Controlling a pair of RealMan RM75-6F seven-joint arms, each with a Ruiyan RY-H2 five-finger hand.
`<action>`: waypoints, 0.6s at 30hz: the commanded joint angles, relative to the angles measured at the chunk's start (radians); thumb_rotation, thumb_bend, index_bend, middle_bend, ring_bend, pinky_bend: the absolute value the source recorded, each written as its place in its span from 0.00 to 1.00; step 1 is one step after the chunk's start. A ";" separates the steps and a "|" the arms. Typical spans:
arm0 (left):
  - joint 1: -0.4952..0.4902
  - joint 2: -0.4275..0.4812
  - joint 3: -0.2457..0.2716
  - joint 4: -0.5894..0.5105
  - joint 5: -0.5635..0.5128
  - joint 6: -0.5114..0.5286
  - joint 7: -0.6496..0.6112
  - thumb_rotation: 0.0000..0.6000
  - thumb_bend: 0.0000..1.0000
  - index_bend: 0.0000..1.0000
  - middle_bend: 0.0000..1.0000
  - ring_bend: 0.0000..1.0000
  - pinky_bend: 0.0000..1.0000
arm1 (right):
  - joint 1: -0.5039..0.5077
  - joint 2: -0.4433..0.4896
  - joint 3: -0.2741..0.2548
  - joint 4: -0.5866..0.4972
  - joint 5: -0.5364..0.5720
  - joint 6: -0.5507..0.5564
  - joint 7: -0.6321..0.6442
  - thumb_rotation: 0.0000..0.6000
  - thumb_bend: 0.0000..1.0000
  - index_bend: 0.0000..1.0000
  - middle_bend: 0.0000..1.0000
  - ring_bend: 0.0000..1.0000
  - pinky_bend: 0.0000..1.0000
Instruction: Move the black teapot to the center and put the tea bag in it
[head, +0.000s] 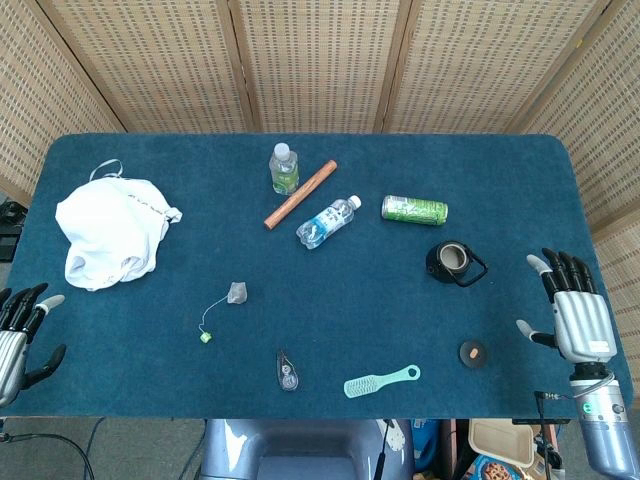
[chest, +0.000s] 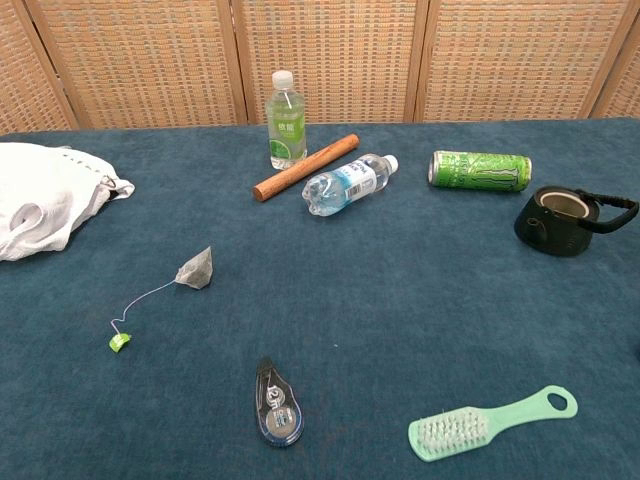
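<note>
The black teapot stands lidless on the right part of the blue table, its handle pointing right. Its small dark lid lies nearer the front edge. The tea bag lies left of centre, its string running to a green tag. My right hand is open at the right edge, well right of the teapot. At the front left corner my left hand is open too. Neither hand shows in the chest view.
A white cloth lies at left. Behind the centre are a small green-label bottle, a wooden stick, a lying water bottle and a green can. A correction-tape dispenser and a mint brush lie near the front.
</note>
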 joint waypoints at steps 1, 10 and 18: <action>0.000 0.000 0.000 0.000 0.000 -0.002 -0.001 1.00 0.36 0.19 0.10 0.10 0.03 | -0.002 0.001 0.002 0.000 -0.003 -0.003 0.002 1.00 0.30 0.18 0.15 0.03 0.11; 0.005 0.003 -0.001 0.000 0.002 0.005 -0.004 1.00 0.36 0.19 0.10 0.10 0.03 | -0.011 0.003 0.007 0.001 -0.018 0.001 0.014 1.00 0.30 0.19 0.17 0.08 0.13; 0.007 0.014 -0.003 -0.004 -0.009 -0.002 0.003 1.00 0.36 0.19 0.10 0.10 0.03 | -0.002 0.016 0.010 0.013 -0.041 -0.025 0.040 1.00 0.30 0.23 0.22 0.22 0.37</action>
